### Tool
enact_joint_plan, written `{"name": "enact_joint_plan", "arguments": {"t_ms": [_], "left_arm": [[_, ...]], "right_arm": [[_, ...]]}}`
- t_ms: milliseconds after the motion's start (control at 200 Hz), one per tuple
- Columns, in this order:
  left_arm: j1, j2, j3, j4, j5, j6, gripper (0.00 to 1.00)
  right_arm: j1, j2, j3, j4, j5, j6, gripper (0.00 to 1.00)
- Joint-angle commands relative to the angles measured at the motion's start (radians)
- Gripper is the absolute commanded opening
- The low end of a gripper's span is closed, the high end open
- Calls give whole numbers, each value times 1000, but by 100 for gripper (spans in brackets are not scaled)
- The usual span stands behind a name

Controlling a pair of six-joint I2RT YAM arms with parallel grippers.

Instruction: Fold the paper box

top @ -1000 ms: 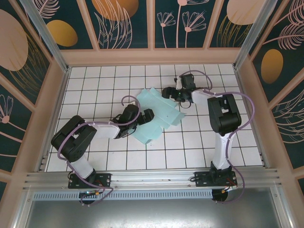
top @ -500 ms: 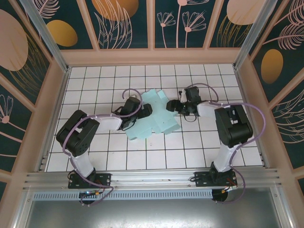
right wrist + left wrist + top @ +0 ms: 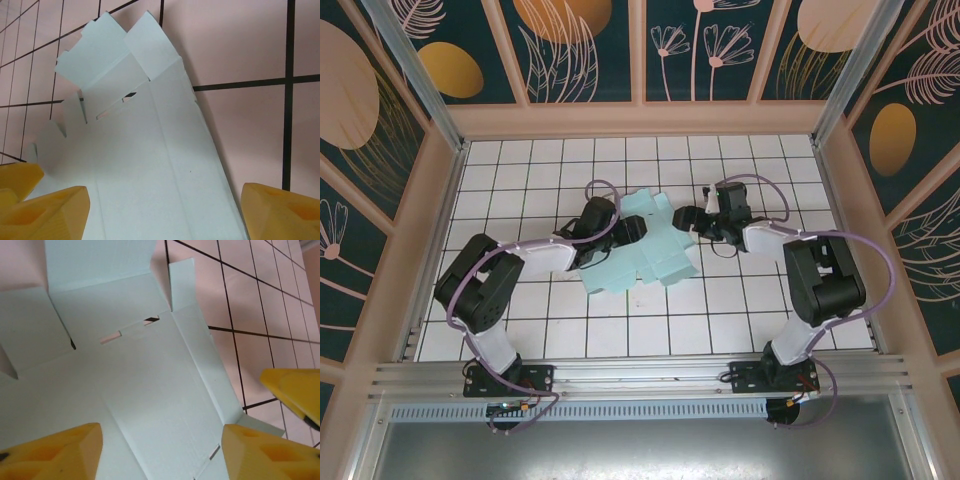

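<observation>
Pale mint card: the paper box (image 3: 640, 250) lies opened out as a flat cut-out w/ flaps on the white tiled table (image 3: 520, 170). It is approx. midway btwn the table's left and right edges, a bit nearer the far edge than the near one.

Top view: the left gripper (image 3: 632, 230) sits at the card's left side and the right gripper (image 3: 688, 218) at its far-right corner. Both arms reach in from the near edge.

Left wrist view: the paper box (image 3: 135, 385) spreads flat under the camera, w/ creases, two small slots and a narrow flap toward the top. The left gripper (image 3: 160, 440) is spread wide, its yellow fingers (image 3: 60, 452) either side of the main panel, clamping nothing. Whether they touch the card, can't tell.

Right wrist view: the paper box (image 3: 150, 165) runs away from the camera, its end flaps casting shadow on the tiles, so prob. lifted a little. The right gripper (image 3: 162, 202) is likewise parted wide, holding nothing.

Judgement: an early step, lining up on the flat sheet; no wall stands yet. The next move prob. calls for one gripper to pin the base panel while the other pinches a side flap near its crease and turns it up. Thin card, so a light pinch, or it may buckle.
</observation>
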Motion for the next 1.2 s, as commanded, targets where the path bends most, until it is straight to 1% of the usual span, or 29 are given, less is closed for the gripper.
{"name": "enact_joint_plan", "arguments": {"t_ms": [0, 25, 40, 80, 135, 230, 335, 365, 385, 440, 505, 626, 771, 846, 966, 1111, 1196], "left_arm": [[-4, 25, -22, 27, 16, -28, 53], [-4, 28, -26, 26, 12, -30, 51], [-4, 31, -28, 27, 10, -30, 48], [-4, 39, -32, 25, 4, -33, 44], [-4, 51, -43, 25, -4, -37, 34], [-4, 57, -66, 35, -14, -38, 32], [-4, 51, -93, 37, -36, -30, 26], [-3, 47, -99, 39, -41, -28, 21], [-5, 47, -102, 39, -42, -25, 14], [-4, 48, -111, 47, -43, -20, 0], [-4, 56, -119, 54, -43, -23, 0], [-4, 76, -134, 81, -29, -35, 0], [-4, 93, -152, 89, -29, -44, 0], [-4, 95, -167, 103, -26, -49, 0], [-4, 99, -174, 111, -25, -48, 0], [-5, 95, -180, 109, -31, -46, 0], [-4, 93, -183, 109, -32, -43, 0]], "right_arm": [[-6, 53, 41, 31, -25, -3, 80], [-6, 62, 46, 33, -31, -5, 79], [-5, 68, 49, 32, -37, -6, 79], [-6, 83, 56, 35, -50, -10, 78], [-6, 100, 65, 37, -59, -13, 77], [-6, 128, 76, 46, -72, -20, 76], [-6, 149, 83, 49, -71, -26, 76], [-5, 149, 78, 56, -63, -25, 77], [-6, 149, 76, 59, -61, -27, 77], [-6, 145, 69, 68, -53, -30, 83], [-7, 142, 65, 69, -39, -33, 88], [-6, 142, 67, 62, -43, -41, 89], [-8, 145, 74, 61, -80, -47, 83], [-10, 155, 84, 61, -141, -59, 79], [-11, 190, 103, 61, -250, -73, 76], [-16, 167, 87, 89, -228, -59, 68], [-23, 142, 77, 97, -205, -59, 61]]}}
